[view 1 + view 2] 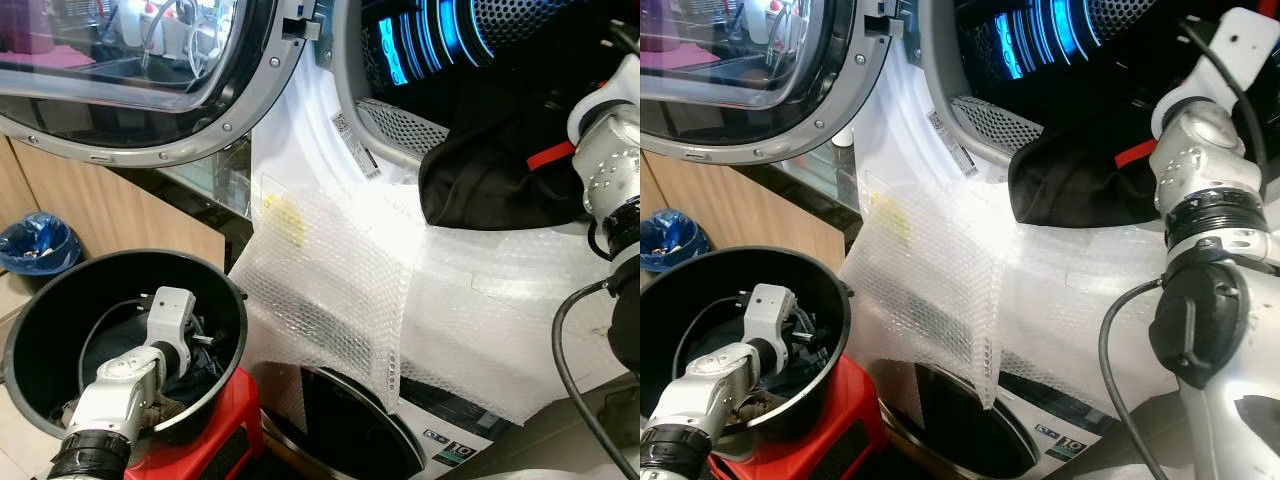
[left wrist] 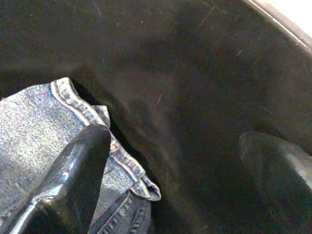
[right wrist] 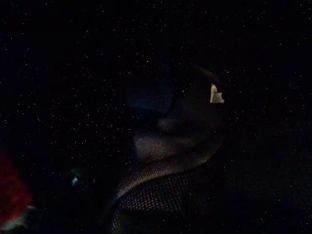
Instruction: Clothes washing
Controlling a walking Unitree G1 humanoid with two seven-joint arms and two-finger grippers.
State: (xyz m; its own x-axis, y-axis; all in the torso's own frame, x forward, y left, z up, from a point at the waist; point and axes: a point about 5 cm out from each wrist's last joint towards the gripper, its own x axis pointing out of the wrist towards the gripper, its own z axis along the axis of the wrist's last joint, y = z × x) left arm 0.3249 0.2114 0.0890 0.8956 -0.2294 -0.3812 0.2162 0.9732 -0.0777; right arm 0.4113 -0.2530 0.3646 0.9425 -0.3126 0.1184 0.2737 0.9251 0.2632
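Left wrist view puts your left gripper deep in the black bucket, fingers spread wide, one resting on the denim garment at the bucket's bottom, nothing grasped. Your right arm reaches into the washer drum, where dark clothes slump over the drum's front lip onto bubble wrap; you cannot tell that gripper's state.

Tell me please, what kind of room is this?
Probably a home laundry corner. A front-loading washing machine stands with its round door swung open, dark clothes hang out of the drum, and a black basin beside it holds jeans.
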